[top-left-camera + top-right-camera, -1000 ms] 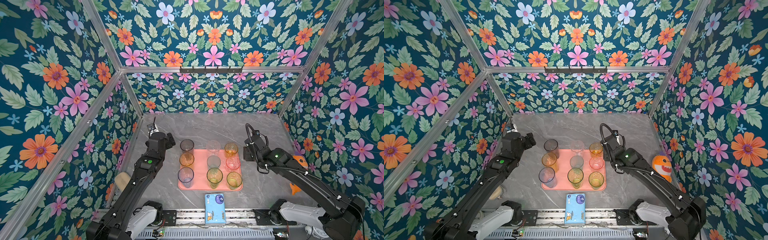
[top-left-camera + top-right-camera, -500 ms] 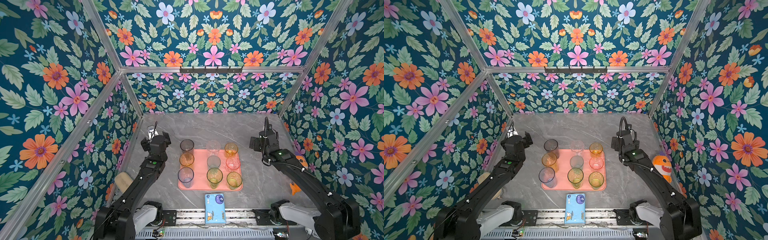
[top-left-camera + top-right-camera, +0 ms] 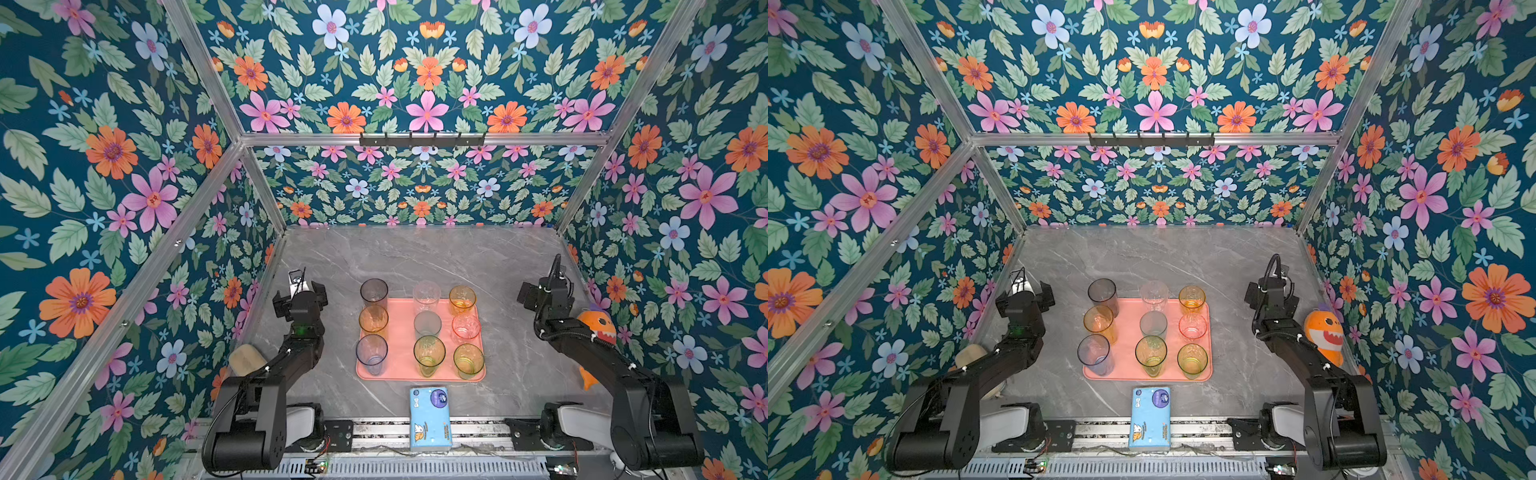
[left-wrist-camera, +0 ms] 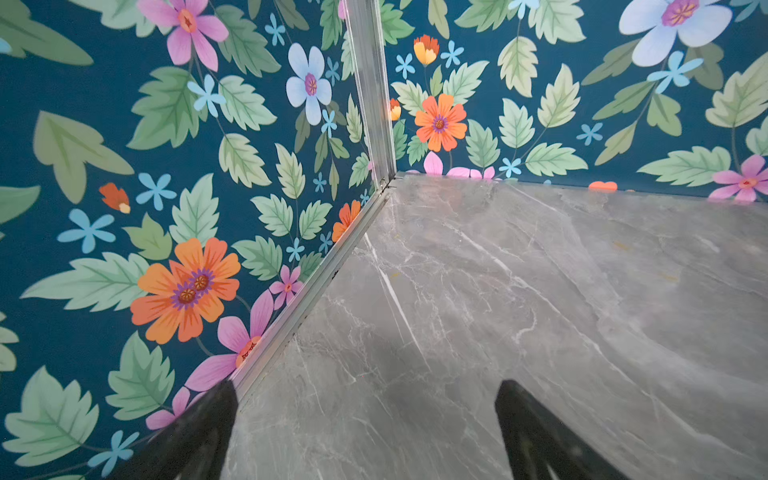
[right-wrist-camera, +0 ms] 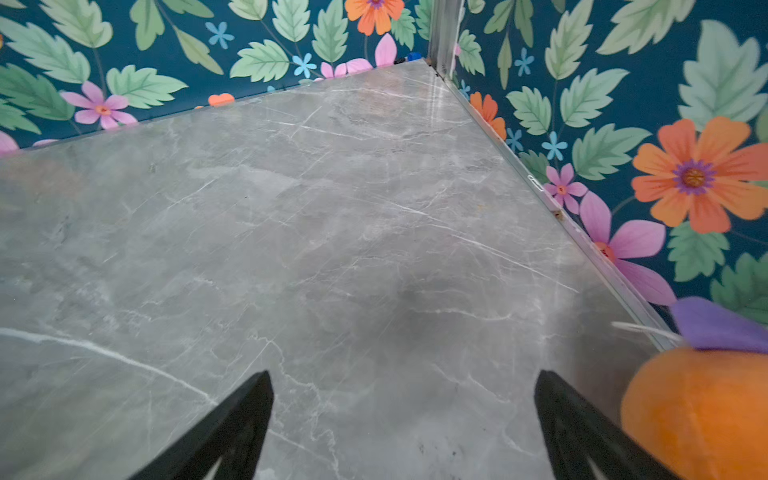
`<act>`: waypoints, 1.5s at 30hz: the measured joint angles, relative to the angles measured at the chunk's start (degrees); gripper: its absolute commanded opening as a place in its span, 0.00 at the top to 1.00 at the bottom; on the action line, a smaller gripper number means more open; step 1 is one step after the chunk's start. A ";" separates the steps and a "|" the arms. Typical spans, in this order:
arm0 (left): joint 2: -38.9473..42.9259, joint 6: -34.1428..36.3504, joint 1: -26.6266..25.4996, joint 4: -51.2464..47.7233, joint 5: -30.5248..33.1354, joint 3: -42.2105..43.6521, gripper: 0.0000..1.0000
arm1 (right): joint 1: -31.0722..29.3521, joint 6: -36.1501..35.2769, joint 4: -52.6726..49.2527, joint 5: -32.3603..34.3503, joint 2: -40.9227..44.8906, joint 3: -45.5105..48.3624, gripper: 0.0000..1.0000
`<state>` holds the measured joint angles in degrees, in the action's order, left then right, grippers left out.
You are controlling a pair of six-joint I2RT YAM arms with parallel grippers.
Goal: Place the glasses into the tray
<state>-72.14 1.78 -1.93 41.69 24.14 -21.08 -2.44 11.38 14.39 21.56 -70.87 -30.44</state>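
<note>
On the tray (image 3: 402, 332), mid-table (image 3: 415, 257), all nine glasses (image 3: 427, 324) stand upright in three rows. Both arms have drawn back to the sides. The left gripper (image 4: 365, 386) and right gripper (image 5: 404, 374) gape wide and empty, so the task looks finished.

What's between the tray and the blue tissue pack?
Nothing: a bare strip of grey tabletop separates tray and tissue pack, shown in both top views.
</note>
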 measured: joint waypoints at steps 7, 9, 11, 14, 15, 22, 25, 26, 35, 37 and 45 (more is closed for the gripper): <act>-3.61 -1.66 4.63 4.98 -8.85 2.40 0.01 | 0.90 -2.97 10.82 -1.64 -1.99 4.76 0.01; -4.26 -1.64 4.76 5.99 -11.13 2.47 0.01 | 0.96 -3.43 12.85 -2.71 -3.08 5.70 0.01; -4.44 -1.57 4.68 6.75 -13.22 2.49 0.01 | 1.01 -3.87 14.69 -3.50 -4.00 6.64 0.01; -4.81 -1.49 4.83 8.04 -15.28 3.04 0.00 | 1.01 -4.48 17.99 -5.07 -5.01 7.91 0.01; -5.33 -1.75 4.87 9.14 -15.93 3.54 0.00 | 1.01 -4.61 19.04 -5.18 -5.35 8.31 0.01; -10.71 -4.68 4.83 15.65 -20.85 4.96 0.00 | 1.01 -5.75 26.56 -8.00 -8.37 11.23 0.01; -12.35 -5.03 4.83 18.29 -21.46 5.35 0.00 | 1.01 -6.21 30.14 -9.79 -10.12 12.72 0.01; -12.59 -5.16 4.83 18.58 -21.64 5.31 0.01 | 1.01 -6.34 31.19 -9.86 -10.71 13.07 0.01; -16.90 -5.77 4.66 23.65 -23.41 5.57 0.00 | 1.38 -7.13 37.79 -10.84 -12.96 14.21 0.01; -19.04 -5.35 4.48 26.73 -24.06 6.34 0.00 | 1.38 -7.19 38.14 -10.84 -12.96 14.21 0.01; -19.85 -4.26 3.43 27.98 -24.20 5.40 0.00 | 1.42 -7.21 38.53 -10.86 -12.96 14.21 0.01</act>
<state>-91.98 -2.48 1.50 69.67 -0.05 -15.68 -1.02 4.16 52.93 10.70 -83.83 -16.23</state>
